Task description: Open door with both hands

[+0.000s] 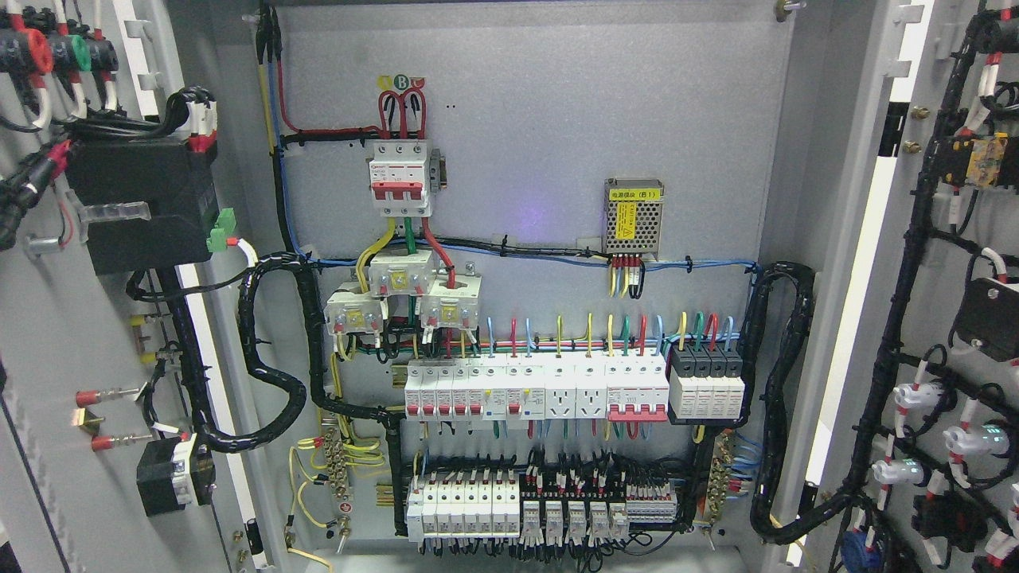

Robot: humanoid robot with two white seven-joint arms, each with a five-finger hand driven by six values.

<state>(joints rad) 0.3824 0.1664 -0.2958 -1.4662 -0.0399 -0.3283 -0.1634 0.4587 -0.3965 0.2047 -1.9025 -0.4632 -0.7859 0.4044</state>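
Both doors of the electrical cabinet stand swung wide. The left door (48, 342) shows its inner face at the picture's left, with a black box and wiring on it. The right door (955, 318) shows its inner face at the right, carrying black cable looms and white lamp backs. Between them lies the grey back panel (541, 127) with a red-and-white main breaker (400, 179), rows of white breakers (533, 388) and terminal blocks (541, 513). Neither of my hands nor any arm shows in the head view.
A small metal power supply (634, 224) with a yellow label sits on the panel at centre right. Thick black corrugated cables (275, 382) loop from each door into the cabinet at both sides. Yellow wires hang at the lower left.
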